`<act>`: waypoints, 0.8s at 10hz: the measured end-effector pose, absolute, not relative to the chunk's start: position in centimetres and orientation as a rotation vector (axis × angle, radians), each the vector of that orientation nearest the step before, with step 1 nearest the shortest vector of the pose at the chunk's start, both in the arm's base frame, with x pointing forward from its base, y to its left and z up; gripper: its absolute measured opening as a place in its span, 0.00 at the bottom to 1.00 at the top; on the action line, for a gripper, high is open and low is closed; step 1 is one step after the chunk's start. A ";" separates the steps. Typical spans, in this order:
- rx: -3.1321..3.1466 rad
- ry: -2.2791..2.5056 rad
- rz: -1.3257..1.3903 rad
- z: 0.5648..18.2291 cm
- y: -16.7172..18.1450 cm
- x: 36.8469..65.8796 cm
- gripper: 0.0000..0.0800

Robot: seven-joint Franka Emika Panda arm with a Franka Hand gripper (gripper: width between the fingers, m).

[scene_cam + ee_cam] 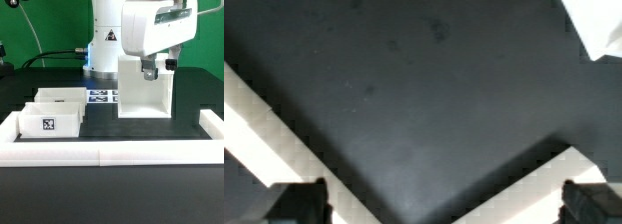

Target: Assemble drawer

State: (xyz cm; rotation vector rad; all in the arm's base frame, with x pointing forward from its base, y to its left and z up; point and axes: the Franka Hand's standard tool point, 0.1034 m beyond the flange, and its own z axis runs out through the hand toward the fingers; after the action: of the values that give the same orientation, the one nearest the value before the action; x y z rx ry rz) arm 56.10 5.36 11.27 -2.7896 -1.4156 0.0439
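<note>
The drawer's tall white box housing [143,90] stands upright on the black table, right of centre in the exterior view. Two white open-top trays sit at the exterior view's left, the nearer tray [50,120] showing a square tag and the farther tray [63,97] behind it. My gripper [149,72] hangs at the housing's upper part. In the wrist view my gripper [446,205] is open, its dark fingertips [299,205] wide apart with black table surface and parts of white bands between them. White bands [251,130] cross that view; I cannot tell which part they are.
A low white wall [110,152] borders the table at the front and sides. The marker board [100,96] lies flat behind the trays, next to the housing. The robot's base [105,40] stands at the back.
</note>
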 end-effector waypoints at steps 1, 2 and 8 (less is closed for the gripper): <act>-2.790 -1.416 0.044 11.3 5.4 56.1 0.81; -2.790 -1.416 0.044 11.3 5.4 56.1 0.81; -2.895 -1.198 0.051 12.1 5.2 54.5 0.81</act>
State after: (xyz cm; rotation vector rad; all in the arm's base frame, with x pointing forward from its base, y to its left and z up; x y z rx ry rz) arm 54.51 5.22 12.13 -2.8950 -1.1983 0.0512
